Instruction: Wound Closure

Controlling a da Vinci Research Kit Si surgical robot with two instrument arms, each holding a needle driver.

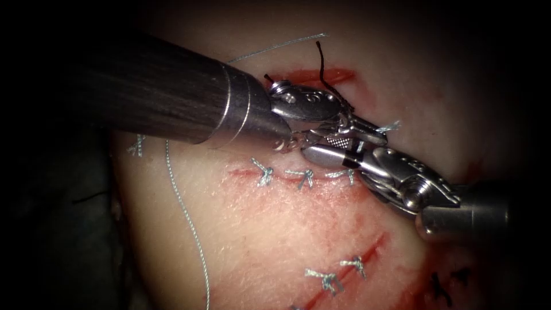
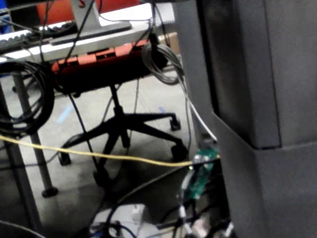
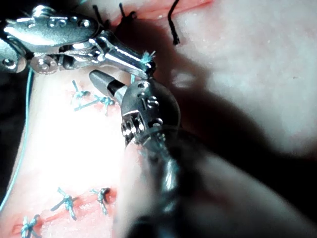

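My left tool comes in from the upper left, its jaws shut on a short frayed end of blue thread at the right end of the horizontal cut in the tissue. My right tool reaches in from the lower right and lies right under the left jaws. Its jaws are open, with the ribbed face of one showing. In the right wrist view the left tool pinches the frayed thread end, just past one dark-tipped right jaw.
Three blue knotted stitches close the horizontal cut. A second stitched cut lies lower right. A red cut with dark thread ends lies above the tools. A long loose blue thread trails down the left side.
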